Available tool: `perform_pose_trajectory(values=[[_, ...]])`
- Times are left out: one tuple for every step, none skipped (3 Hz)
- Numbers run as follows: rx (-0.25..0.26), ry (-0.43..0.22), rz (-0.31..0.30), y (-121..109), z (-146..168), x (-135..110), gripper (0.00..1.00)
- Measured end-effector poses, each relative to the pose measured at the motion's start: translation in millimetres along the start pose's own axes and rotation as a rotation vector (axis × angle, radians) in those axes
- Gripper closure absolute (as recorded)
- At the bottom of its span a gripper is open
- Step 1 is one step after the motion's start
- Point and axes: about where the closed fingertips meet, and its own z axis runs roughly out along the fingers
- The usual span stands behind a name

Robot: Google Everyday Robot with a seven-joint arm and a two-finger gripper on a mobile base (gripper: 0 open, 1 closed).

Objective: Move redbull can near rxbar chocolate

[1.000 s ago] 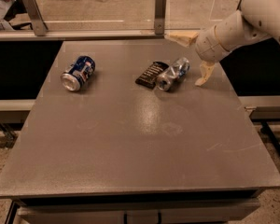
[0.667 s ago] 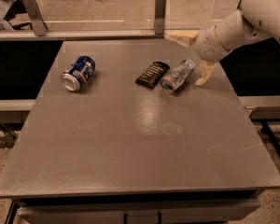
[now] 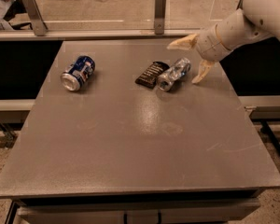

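Observation:
The redbull can, slim and shiny silver, lies on its side on the grey table, at the back right of middle. The rxbar chocolate, a flat black bar with white lettering, lies right beside it on its left, touching or nearly so. My gripper is open just to the right of the can's far end, with one pale finger behind the can and the other finger to its right. It holds nothing.
A shorter blue can with red and white markings lies on its side at the back left. A glass barrier with metal posts runs along the table's far edge. The table's right edge is close to my arm.
My gripper is slightly less open than before, still beside the redbull can. The can has shifted a little and lies free beside the bar.

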Motion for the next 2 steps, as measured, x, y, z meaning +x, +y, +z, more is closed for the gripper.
perform_pose_trajectory(values=[[-0.017, 0.056, -0.014, -7, -38, -4, 0.00], [-0.036, 0.119, -0.016, -11, -74, -5, 0.00]])
